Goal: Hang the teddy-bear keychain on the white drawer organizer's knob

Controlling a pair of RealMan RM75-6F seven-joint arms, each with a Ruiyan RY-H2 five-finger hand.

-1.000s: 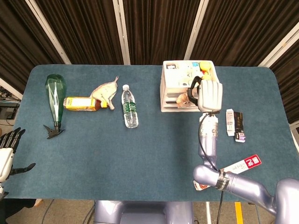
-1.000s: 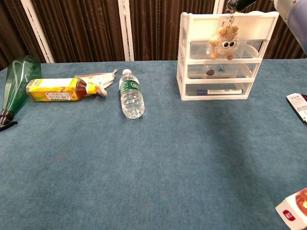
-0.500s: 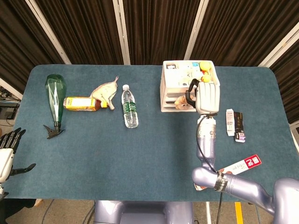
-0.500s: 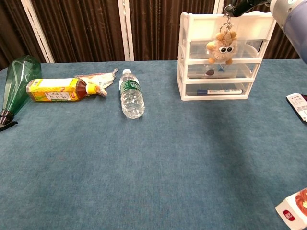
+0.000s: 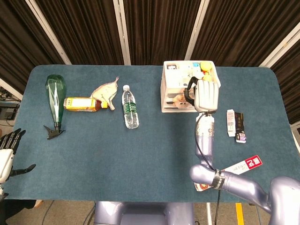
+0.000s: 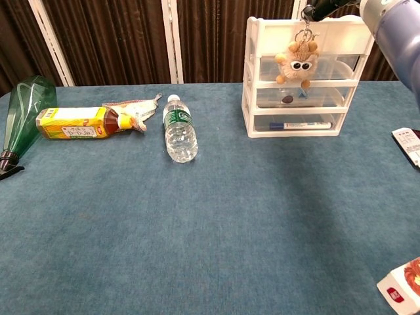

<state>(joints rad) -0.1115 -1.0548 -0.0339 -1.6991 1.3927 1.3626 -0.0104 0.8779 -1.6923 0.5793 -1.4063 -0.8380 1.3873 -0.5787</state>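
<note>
At the near left edge of the counter (image 5: pixel 150 140) the left hand (image 5: pixel 8 149) idles with fingers spread, holding nothing. Farther back, before the organizer (image 6: pixel 308 75), the right hand (image 5: pixel 206 94) pinches the keychain's ring, and the bear (image 6: pixel 296 62) dangles against the top drawer front. I'd say this is the hanging step: next the ring must be brought over a knob, which I cannot make out, then released.
</note>
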